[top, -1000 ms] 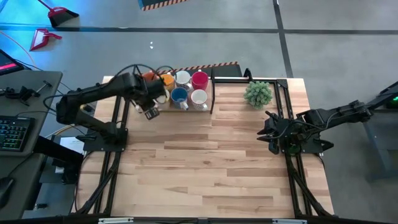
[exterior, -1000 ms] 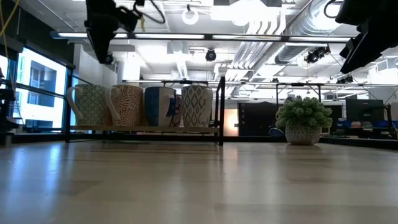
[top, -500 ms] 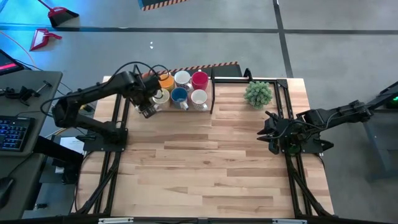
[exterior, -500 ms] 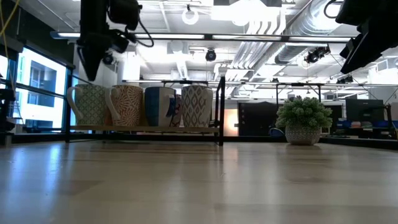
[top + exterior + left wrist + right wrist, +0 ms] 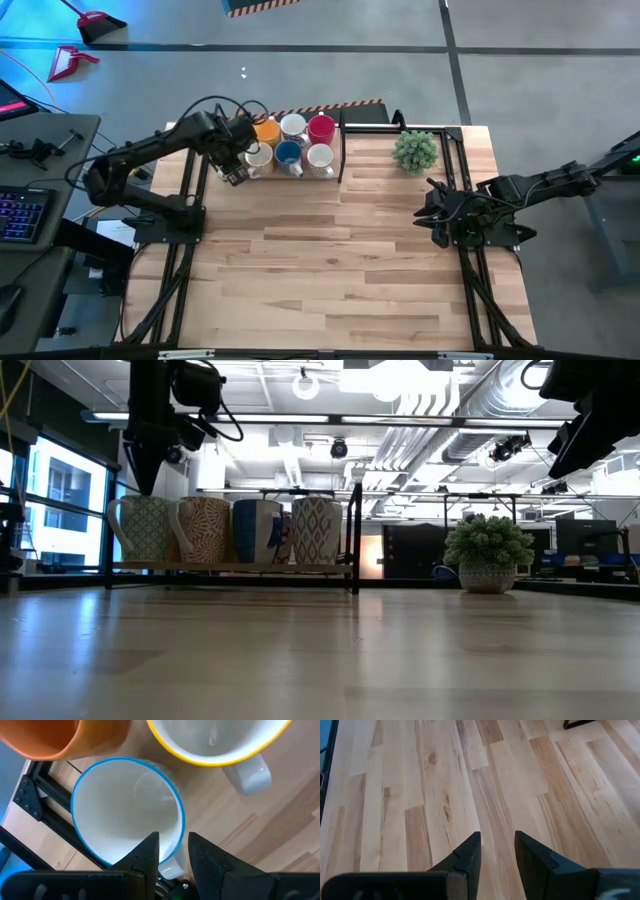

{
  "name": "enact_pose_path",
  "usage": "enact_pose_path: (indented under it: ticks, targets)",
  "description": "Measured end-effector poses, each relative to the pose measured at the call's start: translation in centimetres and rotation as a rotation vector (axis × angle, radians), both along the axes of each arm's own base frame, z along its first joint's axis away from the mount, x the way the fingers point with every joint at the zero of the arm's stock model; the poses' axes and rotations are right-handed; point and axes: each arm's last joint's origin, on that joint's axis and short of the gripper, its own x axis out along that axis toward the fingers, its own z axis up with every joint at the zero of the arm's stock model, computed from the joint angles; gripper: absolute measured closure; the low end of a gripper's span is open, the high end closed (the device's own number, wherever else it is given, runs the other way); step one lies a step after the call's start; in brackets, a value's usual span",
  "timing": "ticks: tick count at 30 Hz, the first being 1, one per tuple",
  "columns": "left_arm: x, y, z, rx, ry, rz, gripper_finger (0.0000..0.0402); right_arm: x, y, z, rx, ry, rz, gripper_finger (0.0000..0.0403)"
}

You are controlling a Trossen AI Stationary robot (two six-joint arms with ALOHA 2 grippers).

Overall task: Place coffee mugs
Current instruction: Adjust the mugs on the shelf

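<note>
The coffee mugs, small round glazed ceramic cups (image 5: pixel 293 142) with side handles, stand packed together on a low black-framed rack (image 5: pixel 355 530) at the far edge of the pale wooden table (image 5: pixel 330 260). They look stiff, smooth-glazed and breakable, light enough for one arm but likely slippery under hard fingers.

The left tool (image 5: pixel 172 842) hangs just above the blue-rimmed, white-lined mug (image 5: pixel 127 815) at the rack's left end. Its fingers are narrowly parted and holding nothing. They are lined up over the rim on the handle side, though the rim may already lie between them; the views leave that unclear.

The wall at the rim seems the best hold, one finger inside and one outside, since neighbouring mugs crowd the sides.

The right tool (image 5: pixel 437 215) waits over the table's right side, fingers slightly apart and empty.
</note>
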Motion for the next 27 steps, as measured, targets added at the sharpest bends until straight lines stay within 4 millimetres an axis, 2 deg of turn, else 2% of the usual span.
enact_pose_path:
  ticks: [27]
  targets:
    - [0.05, 0.19, -0.27, -0.077, -0.016, -0.048, 0.0308, 0.0, 0.02, 0.0, 0.004, 0.001, 0.004, 0.0304]
